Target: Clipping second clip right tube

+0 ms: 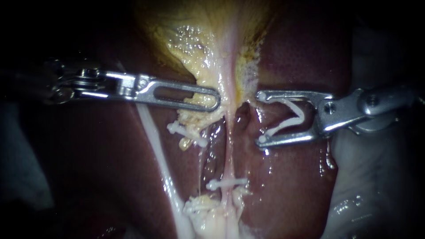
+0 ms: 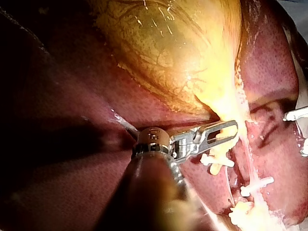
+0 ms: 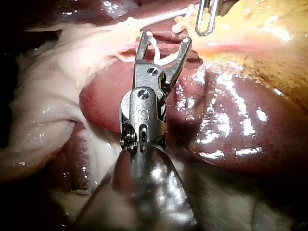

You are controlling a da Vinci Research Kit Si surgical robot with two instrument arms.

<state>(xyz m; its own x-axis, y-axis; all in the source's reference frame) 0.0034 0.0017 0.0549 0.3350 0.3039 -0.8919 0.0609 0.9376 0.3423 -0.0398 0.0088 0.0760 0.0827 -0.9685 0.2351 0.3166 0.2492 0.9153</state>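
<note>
The right tube (image 1: 229,141) runs down the middle as a thin pink strand, with one white clip (image 1: 226,182) across its lower part. My right instrument (image 1: 261,117) comes in from the right. Its jaws stand wide apart and hold an open white clip (image 1: 293,116) between them, its mouth just right of the tube and not around it. In the right wrist view the same jaws (image 3: 166,37) carry the clip (image 3: 161,55) close to the tube. My left instrument (image 1: 214,98) has slotted jaws shut on the yellow gallbladder (image 1: 199,57) at its neck, also shown in the left wrist view (image 2: 231,130).
The left tube (image 1: 159,163) is already cut; its short upper stump hangs beside the right one, with one white clip across it. Dark red liver (image 1: 287,186) lies under and around both tubes. Pale fatty tissue (image 1: 208,212) sits at the tubes' lower end.
</note>
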